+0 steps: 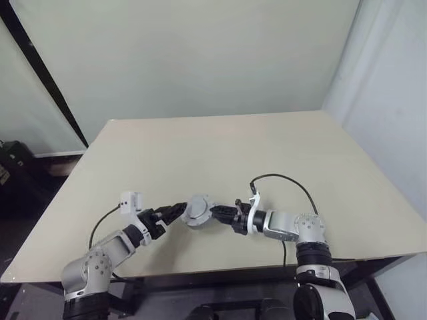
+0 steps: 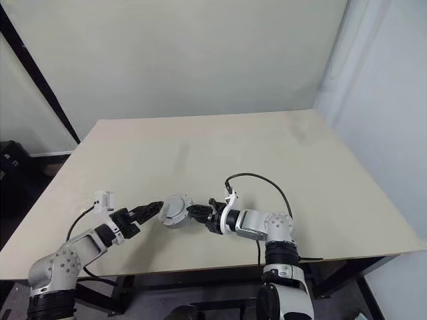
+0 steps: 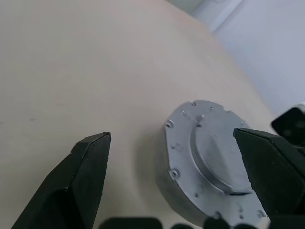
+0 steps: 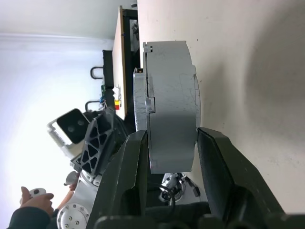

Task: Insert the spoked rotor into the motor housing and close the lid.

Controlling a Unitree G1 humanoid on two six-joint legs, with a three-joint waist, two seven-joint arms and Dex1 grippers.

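Step in hand: we judge that we are holding the closed-up motor in the air between our two arms, with the lid seating left to finish or check
Thing held: a round, thick, light gray metal motor housing (image 4: 169, 102) with a flat round gray metal lid (image 3: 214, 157) on one face; we cannot see the spoked rotor or the copper windings, so we take the rotor to be inside
Right gripper (image 1: 217, 213): its two black fingers are clamped across the housing's thickness, one on each flat side, near the rim
Left gripper (image 1: 179, 210): its fingers stand spread wide and grip nothing
Housing relative to left gripper: the lidded face looks toward it and sits nearer one black fingertip (image 3: 267, 157) than the other; from the head view the tips are just beside the housing, and we cannot tell whether they touch
Housing relative to table: it hangs above the beige wooden table (image 1: 220, 147), near the front edge
How to do it well: we should keep the right grip firm and level, bring the left fingers square onto the raised centre of the lid, and press straight along the axis so the lid does not cock
Risk: a push off centre could twist the housing out of the right fingers
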